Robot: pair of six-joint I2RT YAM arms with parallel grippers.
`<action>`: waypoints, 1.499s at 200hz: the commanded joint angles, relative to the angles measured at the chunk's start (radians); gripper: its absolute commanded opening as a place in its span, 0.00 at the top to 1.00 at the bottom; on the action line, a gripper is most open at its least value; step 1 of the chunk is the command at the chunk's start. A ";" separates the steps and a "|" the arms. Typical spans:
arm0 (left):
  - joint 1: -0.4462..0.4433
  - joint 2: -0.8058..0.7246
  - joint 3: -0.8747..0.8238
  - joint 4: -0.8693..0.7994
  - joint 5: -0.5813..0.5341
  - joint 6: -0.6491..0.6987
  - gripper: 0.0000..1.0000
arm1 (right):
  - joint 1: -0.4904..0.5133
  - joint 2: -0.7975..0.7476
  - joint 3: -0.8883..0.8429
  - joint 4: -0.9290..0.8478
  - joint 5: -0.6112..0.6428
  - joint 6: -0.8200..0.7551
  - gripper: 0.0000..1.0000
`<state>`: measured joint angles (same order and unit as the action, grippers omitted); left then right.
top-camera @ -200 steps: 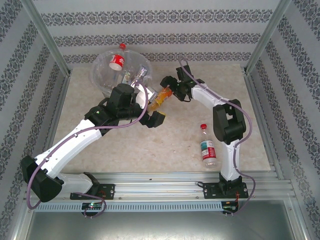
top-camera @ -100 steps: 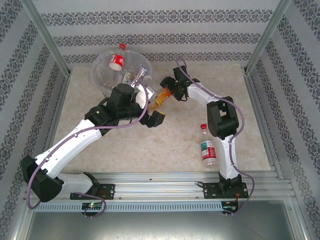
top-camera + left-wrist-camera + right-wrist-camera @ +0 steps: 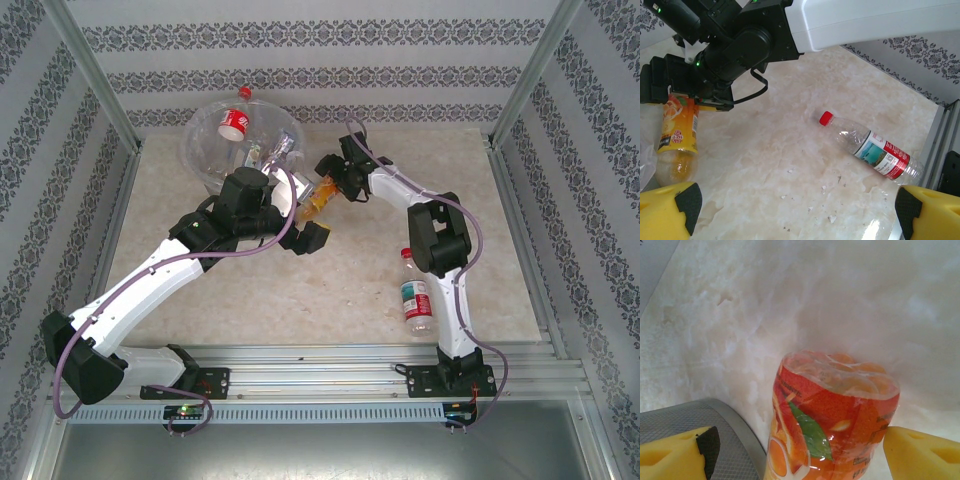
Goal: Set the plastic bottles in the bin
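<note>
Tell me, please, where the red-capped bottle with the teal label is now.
In the top view, the red-capped bottle lies on the table at the near right, just left of the right arm, cap pointing rearward.

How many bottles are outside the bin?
2. An orange bottle lies beside the bin, inside the open right end effector; a red-capped bottle lies near the right arm. The arms may hide others.

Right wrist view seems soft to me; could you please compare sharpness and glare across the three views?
Right wrist view: the orange bottle is close and blurred, the table washed out. Left wrist view: sharp, with glare at the bottom right. Top view: evenly lit, faint shadows.
</note>
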<state>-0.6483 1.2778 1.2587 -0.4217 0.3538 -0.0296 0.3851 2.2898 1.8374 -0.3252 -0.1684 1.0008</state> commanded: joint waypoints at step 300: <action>0.027 0.087 -0.023 0.140 0.153 -0.213 0.00 | 0.045 -0.763 -0.537 0.086 0.070 -0.418 0.41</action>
<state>-0.6395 1.3594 1.2518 -0.3618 0.4503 -0.1841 0.4015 1.6154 1.3525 -0.2436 -0.0502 0.6422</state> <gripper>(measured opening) 0.998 0.590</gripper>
